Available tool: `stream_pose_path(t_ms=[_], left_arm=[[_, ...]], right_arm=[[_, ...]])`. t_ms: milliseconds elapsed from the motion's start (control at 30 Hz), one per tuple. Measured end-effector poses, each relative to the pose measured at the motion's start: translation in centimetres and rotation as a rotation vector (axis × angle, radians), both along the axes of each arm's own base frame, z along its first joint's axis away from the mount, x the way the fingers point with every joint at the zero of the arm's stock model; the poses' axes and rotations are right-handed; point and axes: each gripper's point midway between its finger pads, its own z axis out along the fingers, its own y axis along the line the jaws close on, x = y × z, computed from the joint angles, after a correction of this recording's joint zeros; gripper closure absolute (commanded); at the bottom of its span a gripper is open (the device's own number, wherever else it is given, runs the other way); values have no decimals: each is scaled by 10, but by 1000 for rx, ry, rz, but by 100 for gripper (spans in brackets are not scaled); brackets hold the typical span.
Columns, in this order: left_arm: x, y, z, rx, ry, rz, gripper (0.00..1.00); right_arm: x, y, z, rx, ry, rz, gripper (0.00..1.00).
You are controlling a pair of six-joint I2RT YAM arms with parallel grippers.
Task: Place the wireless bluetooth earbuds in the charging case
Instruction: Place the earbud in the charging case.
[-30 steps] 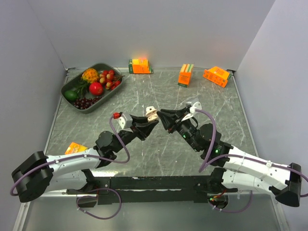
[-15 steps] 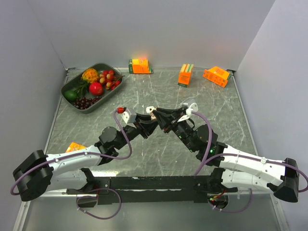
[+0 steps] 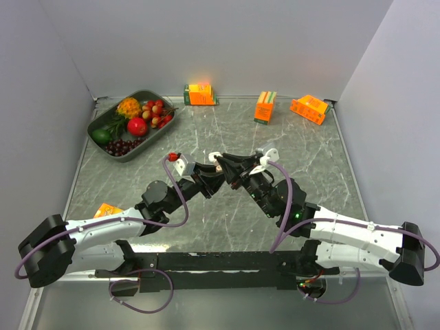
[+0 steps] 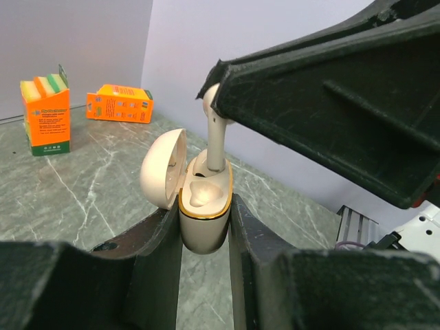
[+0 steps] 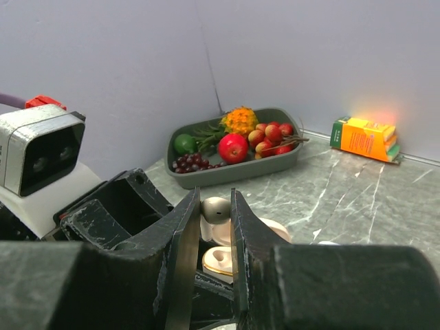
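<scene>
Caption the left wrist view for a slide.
Left claw grips the open charging case upright; right claw holds a stemmed earbud, stem down in one well.

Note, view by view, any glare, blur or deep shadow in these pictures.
Top external: orange glow washes out the back carton. Left wrist: charging case sharp, left fingers dark and soft. Right wrist: same carton glows; right fingers blurred, fruit tray crisp.
</scene>
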Motion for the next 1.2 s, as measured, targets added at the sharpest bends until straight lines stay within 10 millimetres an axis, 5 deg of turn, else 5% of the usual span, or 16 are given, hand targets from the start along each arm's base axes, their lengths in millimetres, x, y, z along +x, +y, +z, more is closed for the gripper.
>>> stream_pose_path(t_ms=[1200], left_arm=[[-5, -1, 6, -15, -29, -27, 99]], right_arm=[[1, 1, -14, -21, 10, -23, 100]])
